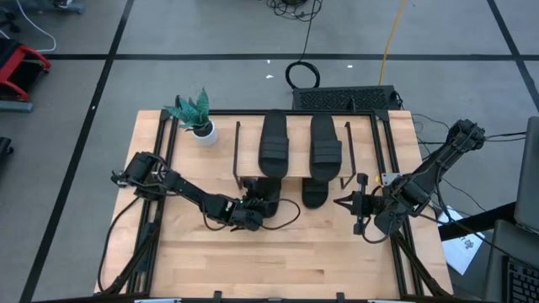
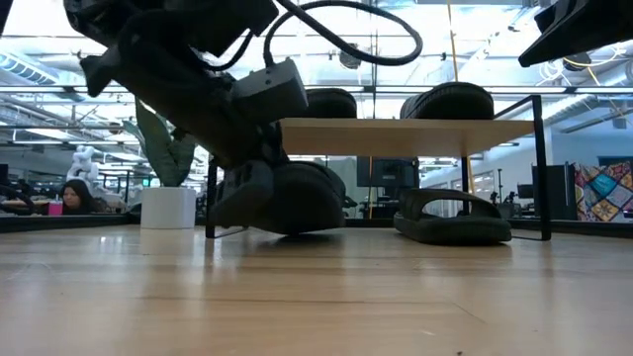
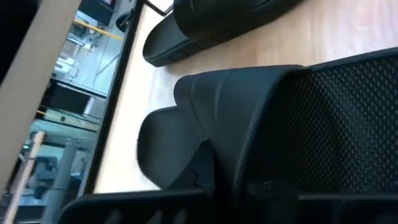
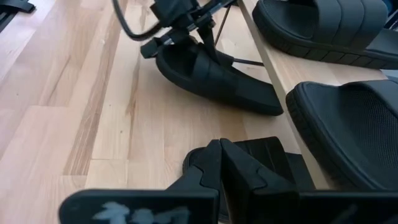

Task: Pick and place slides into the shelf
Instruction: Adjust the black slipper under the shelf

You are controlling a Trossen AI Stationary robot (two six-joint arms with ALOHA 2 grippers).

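Reaching low under the shelf (image 1: 290, 126), left fingers (image 1: 250, 220) grip 1 slide (image 1: 268, 192) — right fingers (image 1: 344, 202) closed.

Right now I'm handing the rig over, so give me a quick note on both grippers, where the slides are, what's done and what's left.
Left gripper: shut on the fourth slide, heel raised and going under the shelf at its left side.
Right gripper: shut, empty, hanging beside the shelf's right end.
Done: two top slides on the board, side by side; third slide flat on the table under the right half.
Left: push the held slide fully under the board, release, pull both arms back.
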